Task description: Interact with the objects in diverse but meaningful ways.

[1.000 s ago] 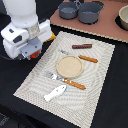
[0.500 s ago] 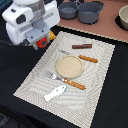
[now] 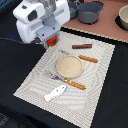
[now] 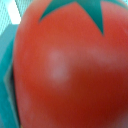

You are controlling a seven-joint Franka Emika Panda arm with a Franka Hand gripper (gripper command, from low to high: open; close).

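Note:
A red round tomato (image 4: 60,70) with a green stem star fills the wrist view, right up against the camera. In the exterior view it shows as a red patch (image 3: 50,40) under my gripper (image 3: 49,42), which is shut on it above the far left corner of the striped placemat (image 3: 35,82). The fingers are mostly hidden by the white arm body. A thin dark-brown sausage (image 3: 81,46) lies on the mat's far side. Near the mat's front edge lies a white fish (image 3: 55,93).
A tan round plate (image 3: 69,66) sits mid-mat, with an orange-handled knife (image 3: 88,59) behind it and an orange-handled fork (image 3: 68,81) in front. A grey pot (image 3: 90,11) and a bowl (image 3: 122,17) stand on the brown surface at the back.
The arm has moved toward the exterior view's right and farther back, carrying the tomato with it. The things on the mat have not moved.

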